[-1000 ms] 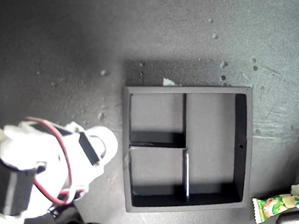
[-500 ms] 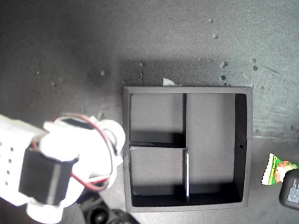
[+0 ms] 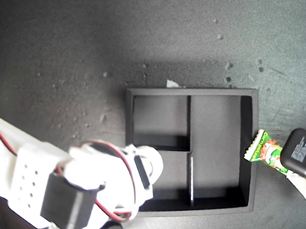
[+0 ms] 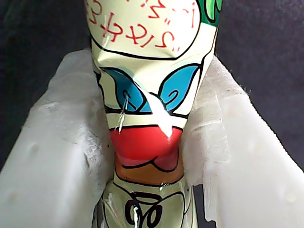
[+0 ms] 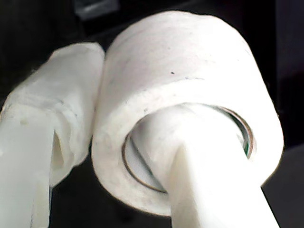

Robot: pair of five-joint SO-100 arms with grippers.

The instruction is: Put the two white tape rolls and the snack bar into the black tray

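Dark speckled table [image 3: 94, 44] carries the black tray [image 3: 248, 156]. My first tool [image 4: 152, 142], clamped on the snack bar [image 3: 266, 152], risks snagging the wall; my second tool [image 5: 118, 142], clamped through a tape roll [image 3: 148, 165], may release off-compartment.

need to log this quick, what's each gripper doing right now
My first gripper: closed on the snack bar, by the black tray rim.
My second gripper: closed on a white tape roll, one jaw through its hole.
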